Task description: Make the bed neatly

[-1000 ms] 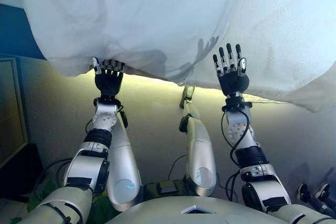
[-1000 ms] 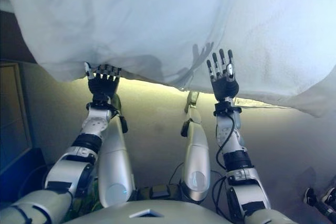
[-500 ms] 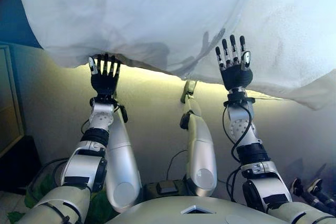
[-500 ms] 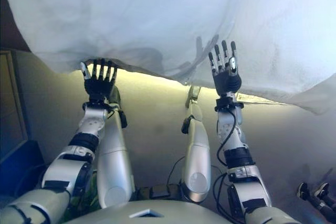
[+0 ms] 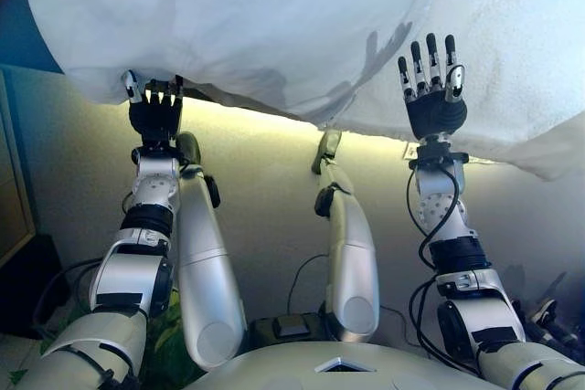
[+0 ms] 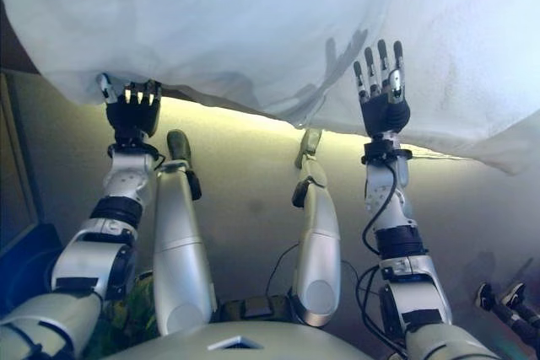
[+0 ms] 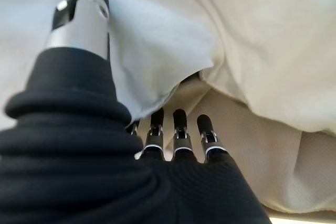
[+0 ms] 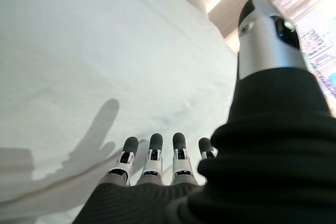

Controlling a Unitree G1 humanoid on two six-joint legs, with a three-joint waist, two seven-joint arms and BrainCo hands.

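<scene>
Fingers [image 5: 163, 102] of my left hand [image 5: 154, 118] are reaching under the white duvet's [image 5: 274, 34] hanging edge, grip unclear; my right hand [image 5: 433, 107] is hovering flat-fingered, empty, over the duvet ahead.

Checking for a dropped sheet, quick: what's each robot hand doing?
Left robot hand: open at the white sheet's edge, holding nothing.
Right robot hand: open, empty.

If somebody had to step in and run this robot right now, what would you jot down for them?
Left hand: open, fingers straight at the hanging edge of the white fabric bed cover, tips just under it, gripping nothing.
Right hand: open, fingers straight, over the cover's top surface.
Cover: rumpled, with folds, its edge drooping unevenly over the bedside.
Done: nothing visibly finished.
Left: probably grip the edge, pull it even, smooth the folds.
</scene>
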